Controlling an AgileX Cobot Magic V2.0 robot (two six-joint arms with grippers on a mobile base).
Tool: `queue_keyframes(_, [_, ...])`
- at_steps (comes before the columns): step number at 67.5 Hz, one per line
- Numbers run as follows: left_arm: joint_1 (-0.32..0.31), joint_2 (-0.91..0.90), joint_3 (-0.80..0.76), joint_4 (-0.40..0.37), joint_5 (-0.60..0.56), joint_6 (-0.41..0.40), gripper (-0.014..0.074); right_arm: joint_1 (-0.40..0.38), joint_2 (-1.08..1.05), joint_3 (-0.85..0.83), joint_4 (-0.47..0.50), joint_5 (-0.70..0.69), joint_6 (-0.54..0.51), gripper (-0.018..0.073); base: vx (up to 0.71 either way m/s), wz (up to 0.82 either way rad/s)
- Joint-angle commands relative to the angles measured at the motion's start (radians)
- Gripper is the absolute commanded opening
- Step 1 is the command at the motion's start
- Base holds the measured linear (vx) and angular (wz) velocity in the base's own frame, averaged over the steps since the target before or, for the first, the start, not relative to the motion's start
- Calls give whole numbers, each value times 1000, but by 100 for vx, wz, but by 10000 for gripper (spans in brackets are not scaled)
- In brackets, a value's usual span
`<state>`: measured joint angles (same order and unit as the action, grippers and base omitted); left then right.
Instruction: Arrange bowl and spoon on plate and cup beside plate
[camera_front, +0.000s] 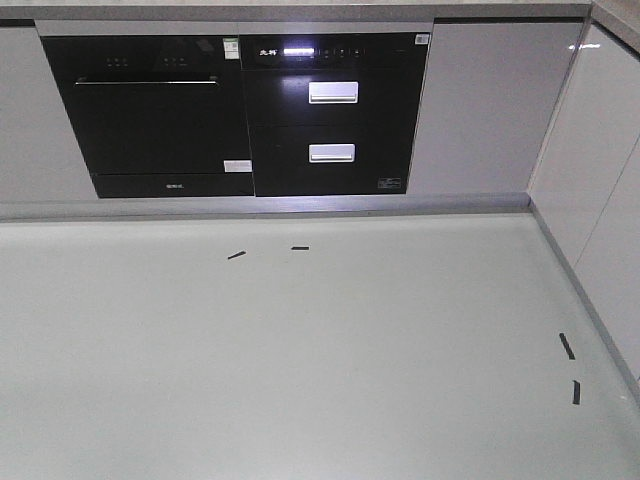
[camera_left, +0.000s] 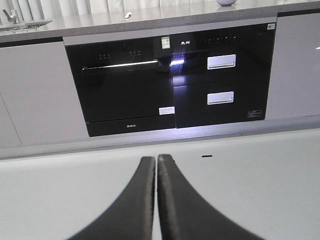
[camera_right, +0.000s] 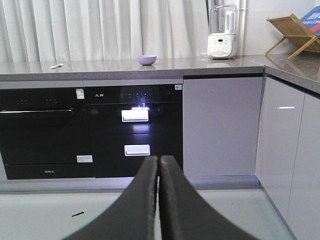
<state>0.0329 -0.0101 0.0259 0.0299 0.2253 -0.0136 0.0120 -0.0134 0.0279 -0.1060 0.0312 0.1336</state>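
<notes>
A small lavender bowl (camera_right: 147, 59) sits on the grey countertop (camera_right: 110, 66) far ahead in the right wrist view. Only its lower part shows at the top edge of the left wrist view, bowl (camera_left: 226, 2). A pale spoon (camera_right: 56, 66) lies on the same counter to the left, and appears as a small spoon (camera_left: 128, 15) in the left wrist view. The plate and the cup are out of view. My left gripper (camera_left: 156, 158) and right gripper (camera_right: 159, 158) are both shut with nothing between the fingers, high over the pale floor and far from the counter.
Below the counter are a black oven (camera_front: 150, 110) and a black drawer appliance (camera_front: 335, 110). White cabinets (camera_front: 600, 190) run along the right. A blender (camera_right: 222, 32) and a wooden rack (camera_right: 292, 32) stand on the counter. Black tape marks (camera_front: 567, 346) lie on the floor.
</notes>
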Motion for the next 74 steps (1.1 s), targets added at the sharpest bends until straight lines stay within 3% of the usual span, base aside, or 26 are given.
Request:
queue_keyframes(1, [1, -15, -8, -8, -72, -10, -6, 2, -7, 4, -7, -77, -3, -3, 0, 0])
queue_keyframes(74, [1, -15, -8, -8, -72, -10, -6, 2, -7, 4, -7, -77, -3, -3, 0, 0])
